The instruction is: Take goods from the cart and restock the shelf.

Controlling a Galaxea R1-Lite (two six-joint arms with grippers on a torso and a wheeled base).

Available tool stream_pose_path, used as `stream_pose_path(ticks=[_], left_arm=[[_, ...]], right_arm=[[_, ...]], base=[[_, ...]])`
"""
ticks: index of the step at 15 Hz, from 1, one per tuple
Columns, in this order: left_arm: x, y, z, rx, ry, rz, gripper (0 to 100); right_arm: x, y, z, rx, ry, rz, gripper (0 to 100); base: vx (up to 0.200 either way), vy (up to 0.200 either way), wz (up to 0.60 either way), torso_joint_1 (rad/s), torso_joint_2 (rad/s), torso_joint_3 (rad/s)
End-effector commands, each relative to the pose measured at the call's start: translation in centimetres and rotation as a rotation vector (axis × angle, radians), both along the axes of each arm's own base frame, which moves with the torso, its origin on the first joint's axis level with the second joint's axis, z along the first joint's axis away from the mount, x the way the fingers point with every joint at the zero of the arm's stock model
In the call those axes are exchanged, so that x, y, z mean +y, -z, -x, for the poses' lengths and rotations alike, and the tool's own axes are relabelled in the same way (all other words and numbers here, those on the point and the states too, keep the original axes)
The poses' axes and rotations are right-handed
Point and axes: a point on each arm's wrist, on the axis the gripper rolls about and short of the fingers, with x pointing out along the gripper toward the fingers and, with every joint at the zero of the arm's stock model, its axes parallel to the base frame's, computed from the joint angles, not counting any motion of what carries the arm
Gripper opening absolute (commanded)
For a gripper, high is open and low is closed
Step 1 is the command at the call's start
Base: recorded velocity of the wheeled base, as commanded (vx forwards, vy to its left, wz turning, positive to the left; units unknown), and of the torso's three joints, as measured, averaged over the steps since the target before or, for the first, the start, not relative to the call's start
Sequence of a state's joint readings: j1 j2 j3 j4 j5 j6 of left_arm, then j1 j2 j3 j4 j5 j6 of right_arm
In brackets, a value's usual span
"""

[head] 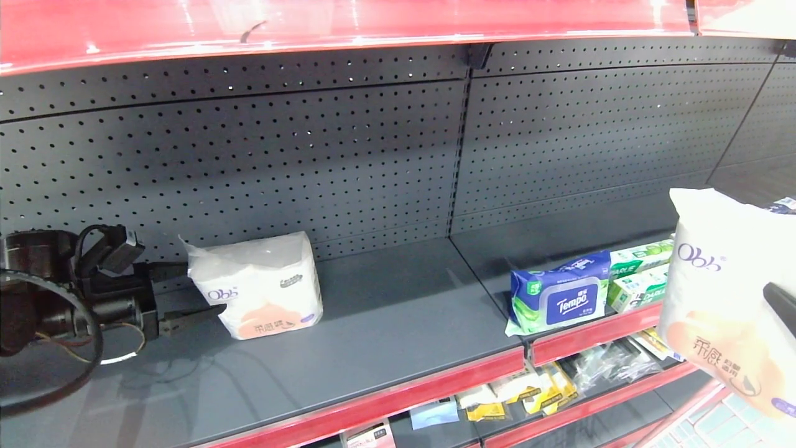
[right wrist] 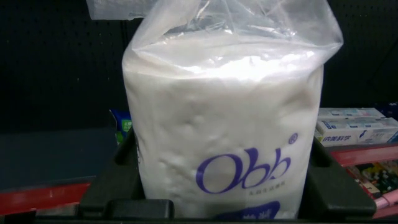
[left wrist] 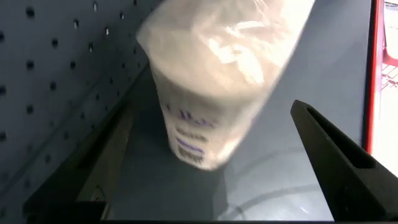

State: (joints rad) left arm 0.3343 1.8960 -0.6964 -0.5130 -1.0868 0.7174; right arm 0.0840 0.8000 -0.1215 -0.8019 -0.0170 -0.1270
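The left pincer (head: 198, 289) is spread apart, its fingers (left wrist: 339, 165) still just short of the shelved tissue pack (head: 258, 283). That pack stands upright on the grey shelf (head: 385, 336) just ahead of the fingertips, unclamped. The right pincer (right wrist: 224, 180) is clamped on a second tissue pack (right wrist: 224, 124), held upright off the shelf. Beyond that pincer, on the shelf, lie a blue wet-wipes pack (head: 559, 292) and green toothpaste boxes (head: 640, 274).
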Motion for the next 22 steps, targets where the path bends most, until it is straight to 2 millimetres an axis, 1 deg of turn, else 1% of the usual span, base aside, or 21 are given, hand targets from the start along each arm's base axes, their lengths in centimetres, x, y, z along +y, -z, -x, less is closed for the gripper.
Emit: stream_pose_path(ticks=[1, 2, 4, 5, 8, 12, 15, 16, 20, 21, 22], left_arm=[[0.0, 1.6, -1.1, 0.001, 0.028, 0.01, 100], [0.1, 2.2, -1.7, -0.021, 0.034, 0.007, 100], [-0.1, 2.7, -1.9, -0.016, 0.045, 0.013, 100], [-0.5, 2.7, -2.0, -0.017, 0.069, 0.026, 100], [-1.4, 2.2, -3.1, -0.034, 0.118, 0.044, 100], [-2.0, 2.9, -4.3, -0.042, 0.156, 0.053, 100], [-2.2, 3.1, -4.6, -0.045, 0.167, 0.056, 100], [-2.7, 3.1, -4.8, -0.04, 0.179, 0.064, 100], [-2.8, 2.7, -5.8, -0.08, 0.184, 0.057, 100], [-2.8, 2.7, -5.7, -0.08, 0.184, 0.057, 100], [-2.8, 2.7, -5.8, -0.083, 0.184, 0.057, 0]], right_arm=[[0.0, 0.0, -0.1, 0.004, 0.0, 0.001, 0], [0.0, 0.0, 0.0, 0.002, 0.0, 0.001, 0], [0.0, 0.0, -0.1, 0.004, 0.0, 0.002, 0], [0.0, 0.0, -0.1, 0.004, 0.0, 0.002, 0], [0.0, 0.1, -0.1, 0.007, 0.0, 0.002, 0], [0.0, 0.2, -0.3, 0.02, -0.003, 0.004, 0], [0.1, 0.2, -0.4, 0.025, -0.006, 0.004, 0], [0.1, 0.3, -0.5, 0.031, -0.005, 0.005, 0], [0.1, 0.2, -0.8, 0.039, -0.006, 0.006, 0], [0.1, 0.2, -0.9, 0.042, -0.008, 0.006, 0], [0.1, 0.2, -0.9, 0.045, -0.007, 0.005, 0]], base=[[0.0, 0.0, 0.0, 0.0, 0.0, 0.0], [0.0, 0.0, 0.0, 0.0, 0.0, 0.0], [0.0, 0.0, 0.0, 0.0, 0.0, 0.0], [0.0, 0.0, 0.0, 0.0, 0.0, 0.0], [0.0, 0.0, 0.0, 0.0, 0.0, 0.0], [0.0, 0.0, 0.0, 0.0, 0.0, 0.0], [0.0, 0.0, 0.0, 0.0, 0.0, 0.0], [0.0, 0.0, 0.0, 0.0, 0.0, 0.0], [0.0, 0.0, 0.0, 0.0, 0.0, 0.0], [0.0, 0.0, 0.0, 0.0, 0.0, 0.0], [0.0, 0.0, 0.0, 0.0, 0.0, 0.0]])
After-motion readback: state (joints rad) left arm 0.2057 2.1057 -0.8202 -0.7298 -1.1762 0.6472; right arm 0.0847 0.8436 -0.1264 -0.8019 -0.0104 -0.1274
